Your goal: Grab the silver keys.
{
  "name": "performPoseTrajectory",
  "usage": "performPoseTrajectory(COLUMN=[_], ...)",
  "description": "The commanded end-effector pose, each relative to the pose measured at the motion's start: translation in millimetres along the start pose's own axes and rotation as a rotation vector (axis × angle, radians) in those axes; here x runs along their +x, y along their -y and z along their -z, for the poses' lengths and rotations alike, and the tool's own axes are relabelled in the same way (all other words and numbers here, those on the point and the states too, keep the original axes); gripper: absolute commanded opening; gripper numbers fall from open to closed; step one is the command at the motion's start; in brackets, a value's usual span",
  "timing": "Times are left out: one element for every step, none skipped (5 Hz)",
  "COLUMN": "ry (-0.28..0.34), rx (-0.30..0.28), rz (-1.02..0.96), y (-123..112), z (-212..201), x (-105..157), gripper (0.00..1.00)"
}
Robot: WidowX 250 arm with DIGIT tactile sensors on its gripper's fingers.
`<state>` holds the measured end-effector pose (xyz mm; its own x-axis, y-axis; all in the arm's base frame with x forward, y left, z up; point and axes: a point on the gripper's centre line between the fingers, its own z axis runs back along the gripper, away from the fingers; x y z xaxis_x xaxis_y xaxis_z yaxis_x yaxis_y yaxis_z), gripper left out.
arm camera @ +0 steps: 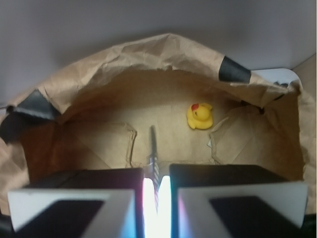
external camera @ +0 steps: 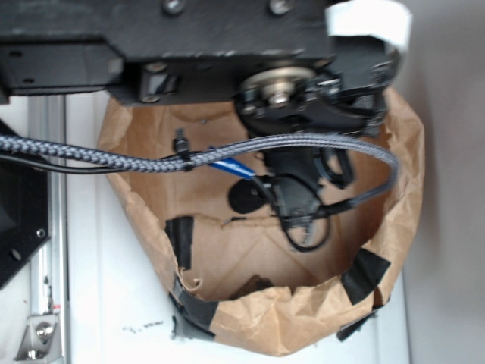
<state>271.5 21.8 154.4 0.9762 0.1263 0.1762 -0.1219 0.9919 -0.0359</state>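
In the wrist view my gripper [arm camera: 156, 171] is shut on the silver keys [arm camera: 153, 144]. Only one thin grey blade shows, edge-on, sticking out forward from the narrow gap between the two dark fingers [arm camera: 89, 181]. The rest of the bunch is hidden behind the fingers. A small yellow rubber duck [arm camera: 200, 116] with a red beak lies on the bag floor, ahead and to the right, apart from the gripper. In the exterior view the arm and gripper [external camera: 299, 208] reach down into the bag, and their fingertips are hidden.
A brown paper bag [external camera: 303, 318] with black tape patches [external camera: 365, 274] surrounds the gripper, with crumpled walls on every side [arm camera: 148, 54]. A braided grey cable [external camera: 114, 155] crosses over the bag's mouth. The bag stands on a white surface [external camera: 114, 303].
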Motion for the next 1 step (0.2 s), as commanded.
performPoseTrajectory(ry=[-0.078], rx=[0.126], rz=[0.019], y=[3.3], z=[39.2], x=[-9.2], gripper=[0.0])
